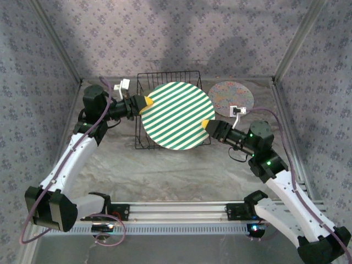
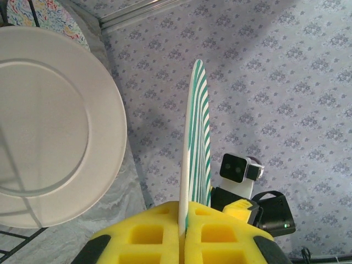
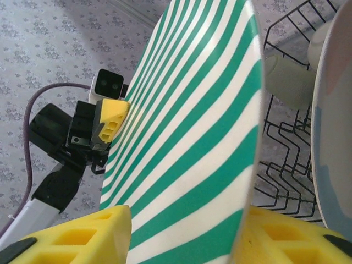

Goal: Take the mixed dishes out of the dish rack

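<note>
Two grippers meet one green-striped plate (image 1: 176, 115) at opposite edges. The left gripper (image 1: 147, 103) is clamped on the rim, its yellow pads (image 2: 148, 236) pressed in on the thin edge, and the plate runs straight out from it, seen edge-on from that wrist. The right gripper (image 1: 207, 124) straddles the opposite rim with one yellow pad on each face; whether those pads press the plate or stand just off it I cannot tell. Beneath and between both hands sits the black wire rack (image 1: 165, 73), and the striped plate hangs over it, covering most of it from above. A white plate (image 2: 49, 126) stands on the left gripper's left, by the rack's wires, with a clear gap between it and the striped one. Beyond the right gripper a multicoloured plate (image 1: 231, 97) lies flat on the table (image 1: 165, 170), apart from the rack. Bare table spreads on the near side of both hands, toward the arm bases.
</note>
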Controlling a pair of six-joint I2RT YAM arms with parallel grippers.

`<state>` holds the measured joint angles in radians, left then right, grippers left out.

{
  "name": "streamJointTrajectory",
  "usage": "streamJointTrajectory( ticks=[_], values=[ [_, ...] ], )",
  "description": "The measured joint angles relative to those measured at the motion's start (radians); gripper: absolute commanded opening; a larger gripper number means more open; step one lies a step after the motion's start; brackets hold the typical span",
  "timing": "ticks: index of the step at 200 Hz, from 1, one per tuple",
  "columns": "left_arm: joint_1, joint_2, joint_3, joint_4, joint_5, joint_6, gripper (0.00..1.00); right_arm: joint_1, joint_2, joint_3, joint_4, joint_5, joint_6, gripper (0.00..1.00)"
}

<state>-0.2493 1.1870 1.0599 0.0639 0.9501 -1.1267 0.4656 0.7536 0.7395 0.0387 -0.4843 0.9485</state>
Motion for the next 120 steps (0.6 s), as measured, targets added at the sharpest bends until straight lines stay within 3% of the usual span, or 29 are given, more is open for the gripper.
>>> streamJointTrajectory(
  ticks=[102,120],
  values=[
    [0.000,0.000,-0.010,0.027,0.000,0.041,0.00,0.005,0.001,0.000,0.007,0.024,0.065,0.00],
    [0.000,0.000,-0.010,0.027,-0.001,0.046,0.12,0.005,0.006,0.000,0.009,0.025,0.073,0.00]
  ],
)
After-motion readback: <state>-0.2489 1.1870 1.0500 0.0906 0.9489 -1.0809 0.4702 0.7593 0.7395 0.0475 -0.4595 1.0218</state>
